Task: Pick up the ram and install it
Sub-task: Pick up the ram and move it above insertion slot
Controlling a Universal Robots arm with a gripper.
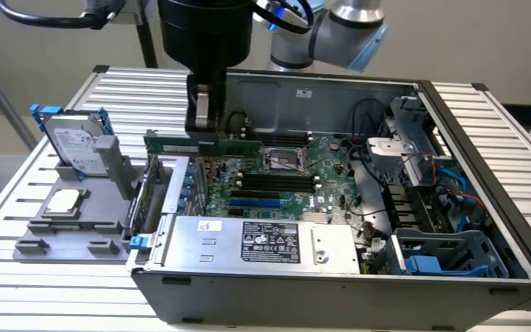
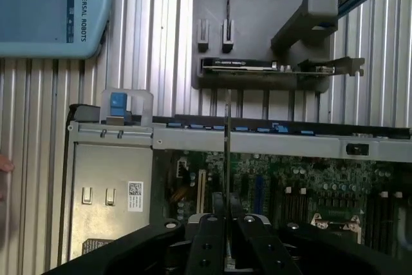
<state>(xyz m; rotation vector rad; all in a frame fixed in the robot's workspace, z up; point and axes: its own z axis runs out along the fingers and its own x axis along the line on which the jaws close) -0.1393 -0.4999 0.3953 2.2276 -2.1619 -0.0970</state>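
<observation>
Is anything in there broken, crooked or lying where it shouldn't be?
Nothing looks broken or spilled. The one thing out of its place is the ram, a green stick gripped in the claw. It hangs roughly level above the open computer case, not seated in any slot.

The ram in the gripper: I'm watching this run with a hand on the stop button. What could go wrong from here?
1. The ram hangs with one end over the case's side wall, not over the black memory slots; lowering here could strike the wall.
2. The gripper pinches only a short stretch of it, so it might tilt when pushed.
3. The slots sit close together beside the processor socket; a small offset could miss them.
</observation>
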